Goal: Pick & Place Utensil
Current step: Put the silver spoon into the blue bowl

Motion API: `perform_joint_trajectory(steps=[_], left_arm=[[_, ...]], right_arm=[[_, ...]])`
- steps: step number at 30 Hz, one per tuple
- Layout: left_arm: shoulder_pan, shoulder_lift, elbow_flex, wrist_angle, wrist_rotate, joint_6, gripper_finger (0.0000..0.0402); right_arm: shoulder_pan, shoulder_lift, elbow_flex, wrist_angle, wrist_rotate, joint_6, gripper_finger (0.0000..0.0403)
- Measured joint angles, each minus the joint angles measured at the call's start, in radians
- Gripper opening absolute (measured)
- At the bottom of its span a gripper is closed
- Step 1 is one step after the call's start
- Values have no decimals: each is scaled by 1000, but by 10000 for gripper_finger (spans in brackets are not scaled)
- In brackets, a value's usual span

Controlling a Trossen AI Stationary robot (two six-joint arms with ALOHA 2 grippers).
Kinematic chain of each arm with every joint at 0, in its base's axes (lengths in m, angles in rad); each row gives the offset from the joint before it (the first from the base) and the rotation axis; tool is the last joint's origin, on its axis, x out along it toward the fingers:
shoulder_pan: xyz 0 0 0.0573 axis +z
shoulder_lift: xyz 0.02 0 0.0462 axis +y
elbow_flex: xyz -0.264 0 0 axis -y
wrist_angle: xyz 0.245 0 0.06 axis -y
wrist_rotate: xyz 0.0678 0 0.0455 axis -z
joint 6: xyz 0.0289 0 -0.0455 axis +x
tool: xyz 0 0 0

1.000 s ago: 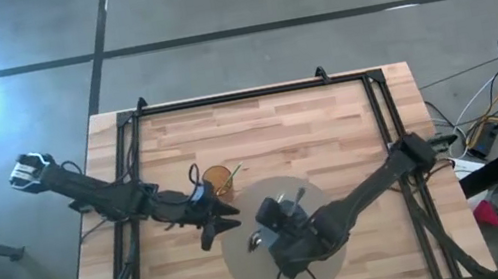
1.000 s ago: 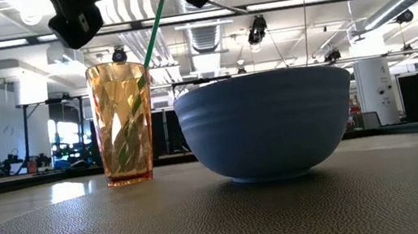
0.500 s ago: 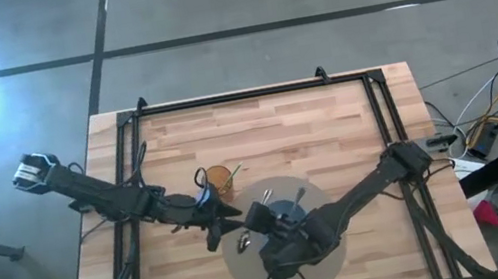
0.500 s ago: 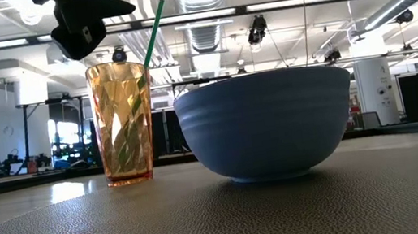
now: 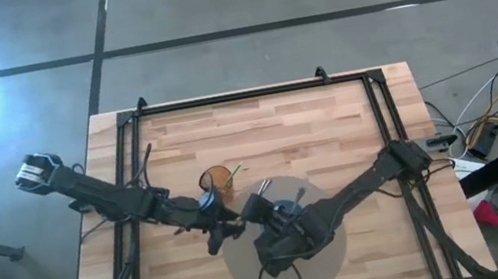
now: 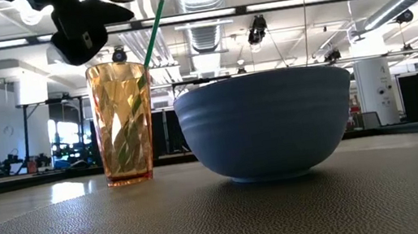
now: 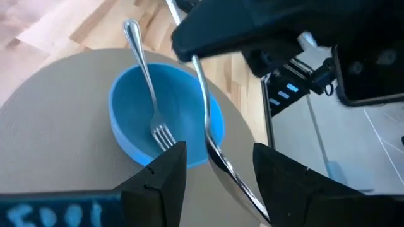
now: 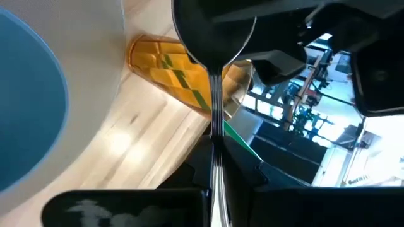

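Left gripper [image 5: 229, 230]: your left arm reaches in from the table's left edge; its jaws stand apart with nothing clamped. In its wrist view the spoon's bowl passes through the gap between the fingers [image 7: 165, 165], and I cannot tell whether either one touches it.

Tumbler [image 5: 218, 179]: amber, ribbed, upright on bare wood just left of the bowl, a green straw [image 6: 152, 35] leaning out of it. It stands close under both grippers, so mind it.

Spoon [image 8: 216, 94]: this is your task piece. It is off the table, in the air between the two grippers above the mat's left part. Judged thin, rigid, polished metal; light, and apt to slip or pivot in a narrow pinch. Take it across the flat of the handle, near the middle, not at the bowl end.

Right gripper [image 5: 259, 209]: fingers clamped shut on the spoon's handle; the spoon's bowl points away from the wrist toward the left gripper.

Bowl [image 5: 286, 206]: blue, on the round grey mat [image 5: 333, 247], partly hidden under the right arm from above.

Fork [image 7: 146, 88]: lies inside the bowl, tines down, handle resting over the rim.

Risk: as I judge it, opening the right jaws before the left have closed drops the spoon.
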Motion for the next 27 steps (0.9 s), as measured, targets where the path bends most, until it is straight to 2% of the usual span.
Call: perform_joint_trajectory(steps=[8,11,21,27], left_arm=[[0,1,0,-1,2,23,164],[0,2,0,-1,2,35,139],[2,4,-2,-21,-23,61,16],[2,4,-3,-23,-39,69,16]], right_arm=[[-3,0,0,3,0,-11,13],[-3,0,0,2,0,-15,13],[2,-1,0,6,4,-34,13],[1,-2,0,5,3,-51,13]])
